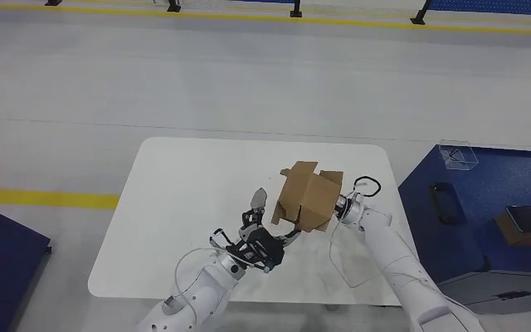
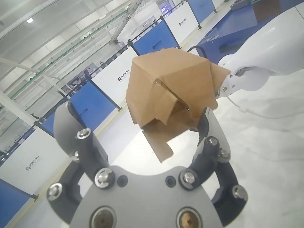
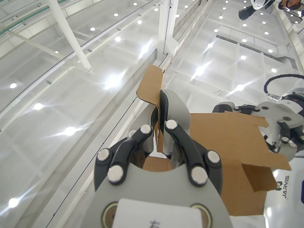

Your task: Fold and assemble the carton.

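The brown carton (image 1: 305, 196) is held up above the white table (image 1: 182, 207), partly folded, with loose flaps hanging at its underside (image 2: 163, 117). My right gripper (image 3: 162, 110) is shut on one of the carton's side walls (image 3: 152, 86), pinching the cardboard between its fingers; from above it sits at the carton's right side (image 1: 337, 205). My left gripper (image 2: 136, 113) stands open just below and to the left of the carton (image 1: 276, 217). One left fingertip (image 2: 209, 119) is close against a hanging flap, and the other (image 2: 65, 117) is well apart.
A blue cabinet (image 1: 465, 216) stands right of the table with a clear plastic box (image 1: 456, 155) on top. A black cable loop (image 1: 365, 184) arcs over the right wrist. Bare table surface lies to the left and behind the carton.
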{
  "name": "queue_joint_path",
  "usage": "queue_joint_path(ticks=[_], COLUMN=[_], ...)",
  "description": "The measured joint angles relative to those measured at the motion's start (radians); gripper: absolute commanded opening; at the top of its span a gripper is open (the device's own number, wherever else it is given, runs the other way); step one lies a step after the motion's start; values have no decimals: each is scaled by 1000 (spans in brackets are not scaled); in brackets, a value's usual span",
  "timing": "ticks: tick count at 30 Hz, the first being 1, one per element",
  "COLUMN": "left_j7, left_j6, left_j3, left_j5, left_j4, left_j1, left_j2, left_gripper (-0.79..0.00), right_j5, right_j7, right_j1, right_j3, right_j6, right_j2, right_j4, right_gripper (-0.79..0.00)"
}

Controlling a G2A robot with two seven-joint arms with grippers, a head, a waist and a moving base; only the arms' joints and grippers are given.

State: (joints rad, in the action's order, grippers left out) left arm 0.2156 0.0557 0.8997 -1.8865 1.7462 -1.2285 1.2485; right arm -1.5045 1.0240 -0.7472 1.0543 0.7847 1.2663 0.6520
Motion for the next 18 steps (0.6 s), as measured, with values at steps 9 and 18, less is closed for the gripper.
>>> queue_joint_path(ticks=[9, 18], left_j7=[-11, -1], left_j6=[-40, -89], left_j3=[-19, 13], left_j5=[-19, -18], left_j4=[-16, 61], left_j1=[13, -27], left_j2=[15, 17], left_gripper=[0, 0], right_j5=[18, 45], right_j7=[7, 26], right_j1=[-11, -25], right_j3=[3, 14], right_j6=[4, -18], right_j2=[2, 1], right_j4=[13, 23], right_gripper=[-785, -785])
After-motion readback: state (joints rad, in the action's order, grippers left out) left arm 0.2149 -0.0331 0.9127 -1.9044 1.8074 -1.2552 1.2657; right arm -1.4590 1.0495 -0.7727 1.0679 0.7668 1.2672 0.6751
